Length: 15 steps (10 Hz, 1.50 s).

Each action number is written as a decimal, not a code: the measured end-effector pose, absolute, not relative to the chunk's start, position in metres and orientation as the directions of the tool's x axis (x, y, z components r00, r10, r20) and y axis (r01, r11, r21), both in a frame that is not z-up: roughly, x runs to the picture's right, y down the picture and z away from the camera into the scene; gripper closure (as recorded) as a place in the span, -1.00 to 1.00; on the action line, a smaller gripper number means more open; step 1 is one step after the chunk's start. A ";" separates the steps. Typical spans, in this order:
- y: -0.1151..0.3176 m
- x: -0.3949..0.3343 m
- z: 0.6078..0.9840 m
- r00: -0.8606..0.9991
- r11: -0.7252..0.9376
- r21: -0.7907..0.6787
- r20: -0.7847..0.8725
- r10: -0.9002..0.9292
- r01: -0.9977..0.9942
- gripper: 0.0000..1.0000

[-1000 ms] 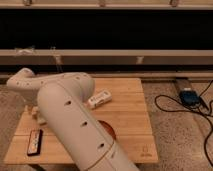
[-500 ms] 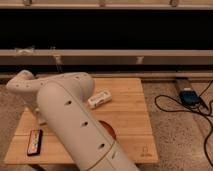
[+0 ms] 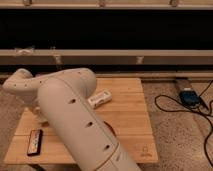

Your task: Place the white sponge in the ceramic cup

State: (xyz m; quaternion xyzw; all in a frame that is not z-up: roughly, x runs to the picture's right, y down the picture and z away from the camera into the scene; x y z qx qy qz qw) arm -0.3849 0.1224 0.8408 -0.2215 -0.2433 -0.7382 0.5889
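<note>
My arm (image 3: 75, 120) fills the middle of the camera view and covers much of the wooden table (image 3: 130, 120). It bends left at the elbow, and the wrist comes down over the table's left part. My gripper (image 3: 41, 116) is there, low over the table and mostly behind the forearm. The white sponge and the ceramic cup are hidden or out of view.
A longer white block with dark marks (image 3: 100, 97) lies near the table's back middle. A black-and-red device (image 3: 35, 141) lies at the front left. A sliver of the orange-red bowl (image 3: 111, 131) shows beside the arm. Cables and a blue box (image 3: 189, 96) lie on the floor to the right.
The arm has hardly moved; the wrist end at the left has shifted only slightly. Nothing on the table has visibly moved.
</note>
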 end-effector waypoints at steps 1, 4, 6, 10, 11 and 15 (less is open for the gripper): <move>0.110 -0.389 0.829 -0.213 -0.190 0.103 0.598 -0.773 0.976 1.00; 0.059 -0.401 0.791 -0.220 -0.176 0.133 0.542 -0.811 0.975 1.00; 0.027 -0.403 0.778 -0.211 -0.164 0.136 0.510 -0.834 0.977 1.00; -0.055 -0.376 0.787 -0.116 -0.067 0.126 0.439 -0.891 0.990 1.00; -0.070 -0.369 0.786 -0.096 -0.046 0.127 0.424 -0.901 0.991 1.00; -0.100 -0.349 0.793 -0.016 0.039 0.136 0.385 -0.923 0.990 1.00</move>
